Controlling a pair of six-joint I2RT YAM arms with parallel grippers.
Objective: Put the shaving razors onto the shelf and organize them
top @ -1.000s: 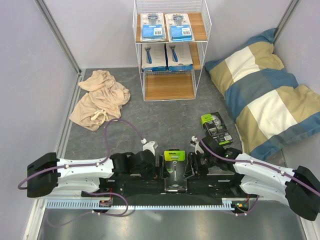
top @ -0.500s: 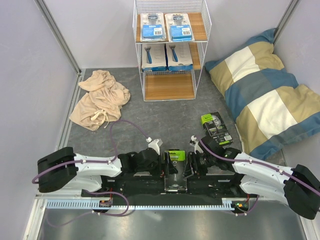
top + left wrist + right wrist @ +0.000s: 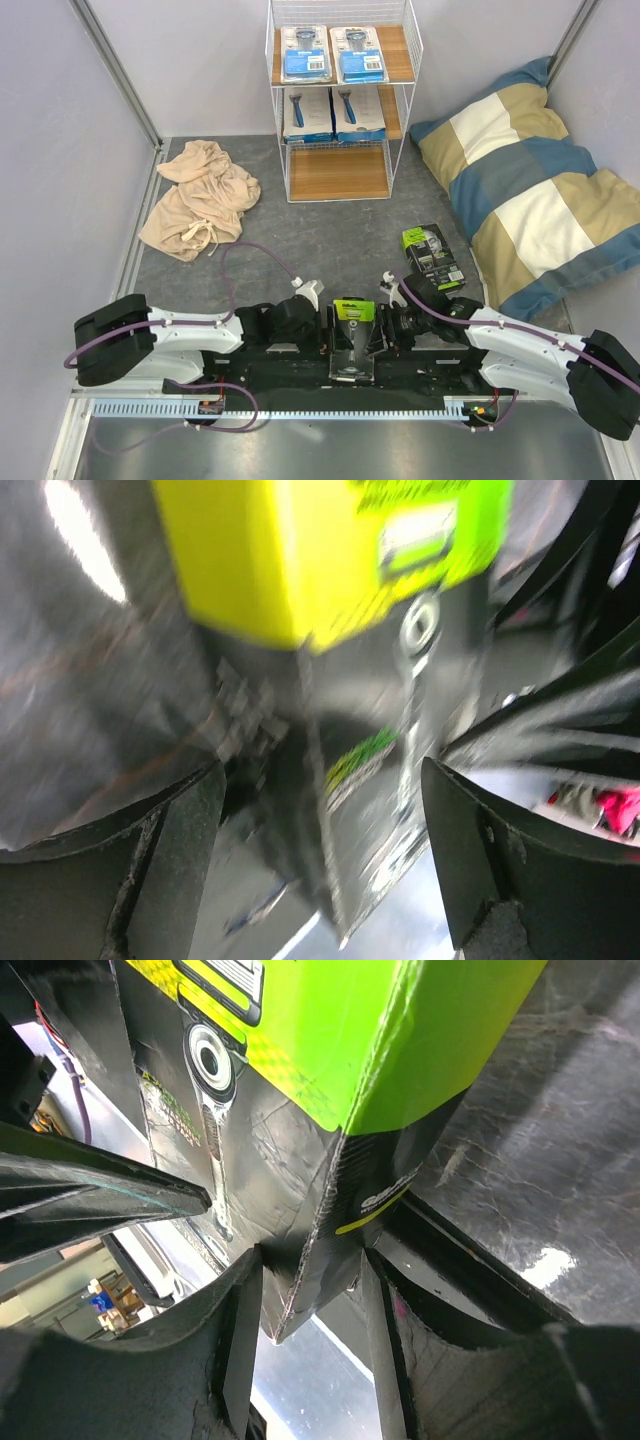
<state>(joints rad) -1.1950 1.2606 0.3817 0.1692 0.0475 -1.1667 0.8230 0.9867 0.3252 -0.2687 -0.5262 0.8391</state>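
Edgewise, right pincer (image 3: 310, 1270) clamps black-and-green box (image 3: 352, 335) — left pincer (image 3: 322, 780) gapes.

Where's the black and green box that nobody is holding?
Overhead view: that box lies right of centre on the table, just beyond the right arm, beside the striped pillow.

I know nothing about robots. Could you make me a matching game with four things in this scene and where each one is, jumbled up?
Things
1. two white-and-blue blister razor cards
2. two larger white razor packs
3. black-and-green razor box nearest the arms
4. crumpled beige cloth

Places
A. on the grey floor, left of the white wire shelf
B. on the shelf's middle wooden board
C. clamped in the right pincer
D. on the shelf's top wooden board

Pairs: 1-D, 2-B, 3-C, 4-A
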